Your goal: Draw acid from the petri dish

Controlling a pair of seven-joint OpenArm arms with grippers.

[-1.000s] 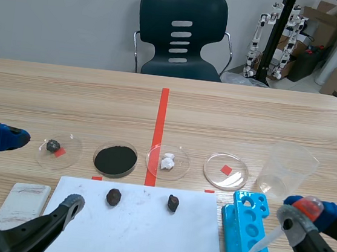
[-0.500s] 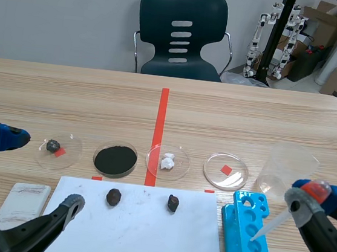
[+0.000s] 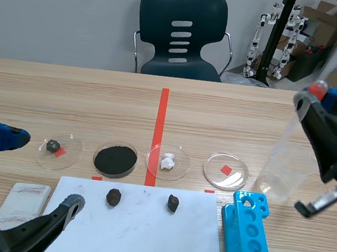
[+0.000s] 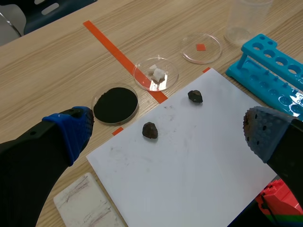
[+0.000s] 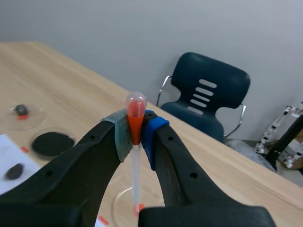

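At the left of the frame, our left tool (image 3: 40,170) hangs well above the desk (image 3: 85,104) with its fingers spread wide and nothing between them. A row of four dishes crosses the middle. From the left, they are a dish with a dark stone (image 3: 60,150), a dish of black powder (image 3: 115,159), a dish of white lumps (image 3: 168,161) and the clear petri dish (image 3: 235,180). We judge the clear dish, just right of centre, to be the one that holds the acid.

Below the row lie a white paper (image 3: 137,238) and, at the lower right, a blue rack (image 3: 251,245). A clear beaker (image 3: 286,170) stands just beside the petri dish on its right.

At the upper right, our right tool (image 5: 136,130) sits high above the beaker. Its pads are pressed closed on the orange bulb of a pipette (image 5: 135,161), and the tip points down.

To do this well, we should bring the tip down left of the beaker and into the dish. We should squeeze the bulb before the tip enters the liquid, then ease off slowly.

There is little room, with the beaker wall on one side and the rack below, so a straight descent looks safest. The bare desk above the row gives us free space.
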